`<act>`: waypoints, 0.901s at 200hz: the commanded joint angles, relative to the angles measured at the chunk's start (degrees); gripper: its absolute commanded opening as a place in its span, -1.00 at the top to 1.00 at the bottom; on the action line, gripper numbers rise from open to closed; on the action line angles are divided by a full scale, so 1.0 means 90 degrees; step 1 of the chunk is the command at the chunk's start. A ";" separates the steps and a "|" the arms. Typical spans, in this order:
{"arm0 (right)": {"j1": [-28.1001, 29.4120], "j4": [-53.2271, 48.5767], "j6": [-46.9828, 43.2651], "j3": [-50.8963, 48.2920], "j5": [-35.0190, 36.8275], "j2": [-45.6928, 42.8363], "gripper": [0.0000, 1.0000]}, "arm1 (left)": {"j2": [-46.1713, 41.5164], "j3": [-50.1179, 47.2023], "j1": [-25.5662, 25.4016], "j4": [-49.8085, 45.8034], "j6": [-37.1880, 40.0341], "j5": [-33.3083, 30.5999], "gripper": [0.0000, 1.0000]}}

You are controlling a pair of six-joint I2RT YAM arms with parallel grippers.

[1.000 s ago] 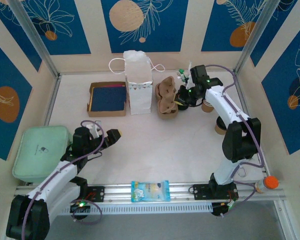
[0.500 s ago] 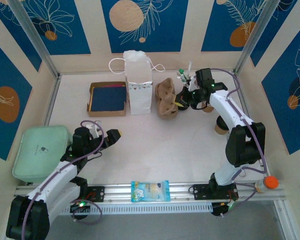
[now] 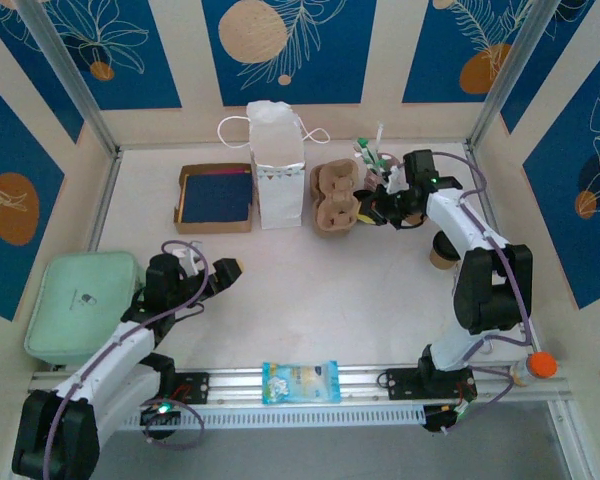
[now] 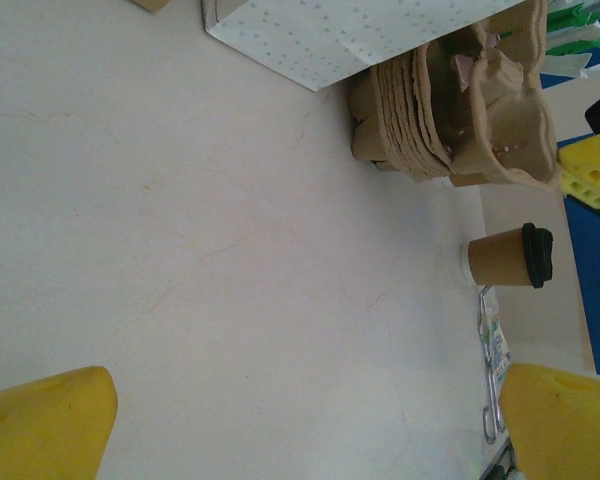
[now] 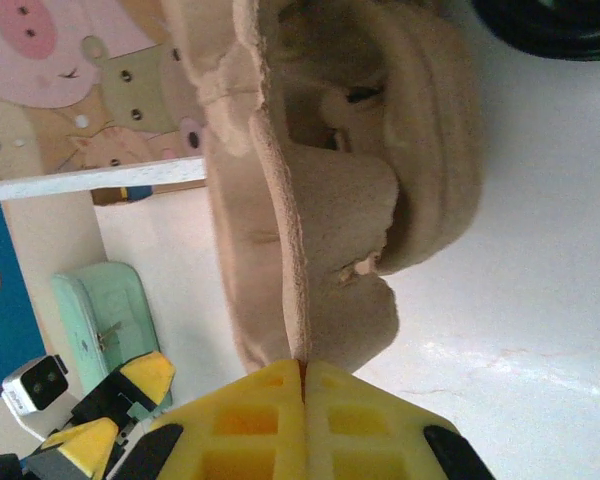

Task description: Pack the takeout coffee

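The takeout coffee (image 3: 440, 256), a small brown paper cup, stands at the right beside my right arm; in the left wrist view the cup (image 4: 500, 258) carries a black cap. My right gripper (image 3: 372, 208) is shut on the rim of a brown pulp cup carrier (image 3: 332, 195) next to the white paper bag (image 3: 277, 165). Its yellow fingertips (image 5: 270, 400) pinch the thin carrier (image 5: 330, 200) edge between them. That top carrier (image 4: 500, 110) tilts off a stack of like carriers (image 4: 400, 110). My left gripper (image 3: 225, 270) is open over bare table, its jaws (image 4: 300, 430) holding nothing.
An open cardboard box with a blue inside (image 3: 216, 197) lies left of the bag. A mint-green case (image 3: 80, 305) sits at the left edge. A blue packet (image 3: 300, 381) lies on the front rail. Stirrers (image 3: 365, 153) stand behind the carriers.
My right arm has barely moved, and the held carrier has tipped from on-edge to flatter, its wells now facing up. The left arm has not moved.
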 commanded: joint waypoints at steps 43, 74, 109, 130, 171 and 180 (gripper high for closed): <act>-0.0109 -0.0273 -0.0306 -0.0016 0.0018 -0.0152 0.86 | 0.0117 0.0206 0.0081 0.0177 -0.0071 0.0020 -0.96; -0.0055 -0.0398 -0.0369 0.0067 0.0250 -0.0199 0.68 | 0.0083 0.0182 0.0080 0.0147 -0.0061 0.0003 -0.96; 0.0003 -0.0595 -0.0429 0.0214 0.0612 -0.0222 0.53 | 0.0088 0.0167 0.0083 0.0157 -0.0053 -0.0003 -0.96; 0.0038 -0.0631 -0.0436 0.0280 0.0719 -0.0239 0.48 | 0.0087 0.0157 0.0081 0.0147 -0.0042 0.0001 -0.95; 0.0153 -0.0842 -0.0482 0.0526 0.0994 -0.0210 0.36 | 0.0086 0.0147 0.0082 0.0139 -0.0008 -0.0010 -0.95; 0.0185 -0.0897 -0.0497 0.0575 0.1070 -0.0219 0.32 | 0.0087 0.0139 0.0085 0.0123 0.0011 -0.0009 -0.96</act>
